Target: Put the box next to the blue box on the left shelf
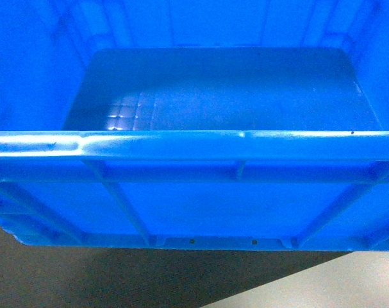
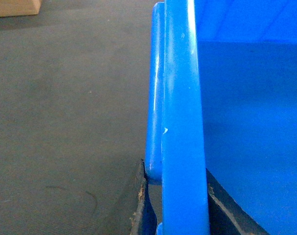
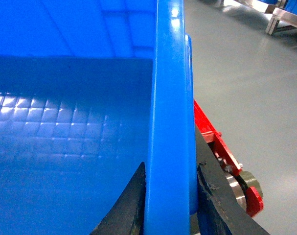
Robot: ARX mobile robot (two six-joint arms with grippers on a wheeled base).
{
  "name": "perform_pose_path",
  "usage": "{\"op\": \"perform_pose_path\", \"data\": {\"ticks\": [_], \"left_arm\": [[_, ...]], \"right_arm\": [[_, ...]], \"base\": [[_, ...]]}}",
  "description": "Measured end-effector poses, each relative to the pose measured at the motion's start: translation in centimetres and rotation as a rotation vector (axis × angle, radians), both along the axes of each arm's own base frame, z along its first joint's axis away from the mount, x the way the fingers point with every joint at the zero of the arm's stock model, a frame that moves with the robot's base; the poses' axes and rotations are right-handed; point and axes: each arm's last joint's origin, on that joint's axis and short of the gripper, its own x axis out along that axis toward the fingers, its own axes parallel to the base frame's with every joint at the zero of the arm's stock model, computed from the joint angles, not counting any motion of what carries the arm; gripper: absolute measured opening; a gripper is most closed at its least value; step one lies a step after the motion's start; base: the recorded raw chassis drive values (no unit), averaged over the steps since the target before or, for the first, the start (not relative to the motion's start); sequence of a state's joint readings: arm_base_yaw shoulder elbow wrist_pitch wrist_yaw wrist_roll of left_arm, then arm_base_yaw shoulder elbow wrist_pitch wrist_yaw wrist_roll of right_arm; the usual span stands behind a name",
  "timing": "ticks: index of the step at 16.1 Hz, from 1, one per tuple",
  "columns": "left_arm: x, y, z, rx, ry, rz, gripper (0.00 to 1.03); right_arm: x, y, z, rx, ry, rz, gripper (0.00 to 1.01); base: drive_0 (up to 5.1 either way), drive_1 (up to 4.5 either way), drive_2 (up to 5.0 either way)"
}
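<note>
The box [image 1: 213, 96] is held up close under the head camera, filling almost the whole head view, with its near rim running level across the picture and floor visible beneath its bottom edge, so it is judged to be lifted clear of the ground and carried. In the right wrist view the right gripper [image 3: 170, 196] is seen closed narrowly on the box's rim, one dark finger [image 3: 131, 205] inside the wall and the other outside. In the left wrist view the left gripper [image 2: 180, 205] is likewise set astride the opposite rim, dark fingers [image 2: 138, 205] on either side of it; the grip there is probably just as tight, though only the edges of the fingers show. A red frame part [image 3: 221, 152] with a wheel is seen just beside the box on the right, and a grey metal rack [image 3: 280, 17] stands well apart in the far corner; whether that is the left shelf cannot be told. The pick-up is thus judged done. The approach to the shelf, the setting-down beside the other blue box and the release are all left; neither is shown here.
</note>
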State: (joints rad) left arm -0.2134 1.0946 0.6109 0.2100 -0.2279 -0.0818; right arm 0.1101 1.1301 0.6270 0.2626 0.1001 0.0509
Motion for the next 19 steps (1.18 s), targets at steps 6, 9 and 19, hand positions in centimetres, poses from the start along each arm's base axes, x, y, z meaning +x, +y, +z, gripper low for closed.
{"op": "perform_pose_path", "data": {"ticks": [6, 9, 19], "left_arm": [[0.0, 0.0, 0.0, 0.0, 0.0, 0.0, 0.18], [0.0, 0.0, 0.0, 0.0, 0.0, 0.0, 0.18], [0.0, 0.0, 0.0, 0.0, 0.0, 0.0, 0.18]], "right_arm": [[0.0, 0.0, 0.0, 0.0, 0.0, 0.0, 0.22], [0.0, 0.0, 0.0, 0.0, 0.0, 0.0, 0.22], [0.0, 0.0, 0.0, 0.0, 0.0, 0.0, 0.21]], "base": [[0.0, 0.0, 0.0], [0.0, 0.0, 0.0], [-1.1, -1.14, -1.1]]}}
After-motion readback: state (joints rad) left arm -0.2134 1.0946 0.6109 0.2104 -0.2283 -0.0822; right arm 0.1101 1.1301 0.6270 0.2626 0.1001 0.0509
